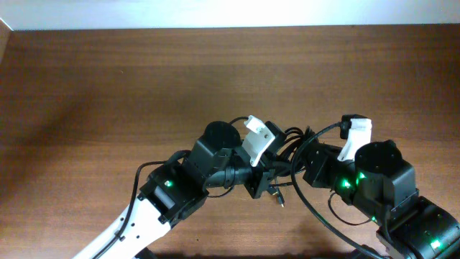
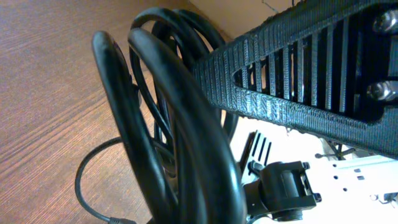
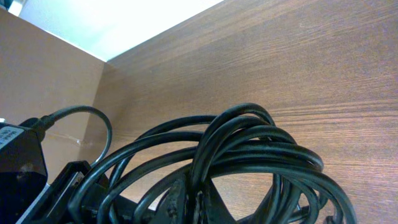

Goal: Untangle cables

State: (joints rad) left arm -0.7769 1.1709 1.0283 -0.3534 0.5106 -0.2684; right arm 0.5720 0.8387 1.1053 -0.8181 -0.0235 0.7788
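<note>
The cables (image 1: 290, 144) are a bundle of thin black cords held off the table between my two grippers at centre front. My left gripper (image 1: 267, 165) is shut on the bundle from the left; in the left wrist view its ribbed black finger (image 2: 292, 81) presses against thick loops of the cables (image 2: 180, 124). My right gripper (image 1: 306, 162) grips from the right; in the right wrist view its jaws (image 3: 196, 200) pinch a few strands of the cables (image 3: 249, 140). A loose end with a small plug (image 1: 279, 200) hangs below the bundle.
The brown wooden table (image 1: 144, 72) stretches to a white wall at the back. Both arms crowd the front centre, with the right arm's white part (image 2: 336, 180) to the right of the bundle. A fixed arm wire (image 1: 316, 216) loops near the front edge.
</note>
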